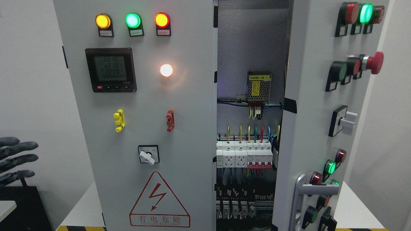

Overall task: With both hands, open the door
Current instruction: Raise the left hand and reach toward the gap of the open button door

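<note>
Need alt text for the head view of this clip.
A grey electrical cabinet's right door stands partly open, exposing breakers and wiring, while the left door is shut. The robot's left hand, fingers spread, hangs at the left edge, touching nothing.

An electrical test lab or workshop is suggested: a grey control cabinet (141, 128) (pilot lamps lit, a warning triangle low down) is set on a white table (80, 208), breakers (245, 155) exposed right.

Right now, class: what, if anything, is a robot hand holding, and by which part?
Nothing. The left robot hand is open, away from the cabinet; no right hand shows.
</note>
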